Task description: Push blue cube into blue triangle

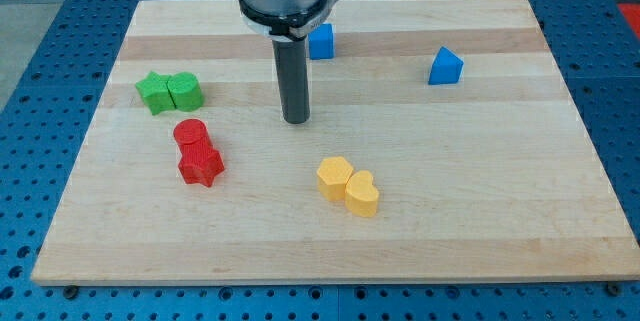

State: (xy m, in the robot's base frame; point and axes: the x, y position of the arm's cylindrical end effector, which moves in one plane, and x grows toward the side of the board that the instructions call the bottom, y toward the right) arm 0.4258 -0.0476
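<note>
The blue cube [321, 42] sits near the view's top centre, partly hidden on its left by the arm's body. The blue triangle [445, 66] lies to its right, well apart from it, on the wooden board [480, 191]. My tip [296, 120] is on the board below and slightly left of the blue cube, not touching any block.
A green star [154, 92] and a green cylinder-like block [185, 91] touch at the left. A red cylinder [190, 135] and a red star [201, 165] touch below them. Two yellow blocks [335, 177] [362, 195] touch at the lower centre. The board sits on a blue perforated table.
</note>
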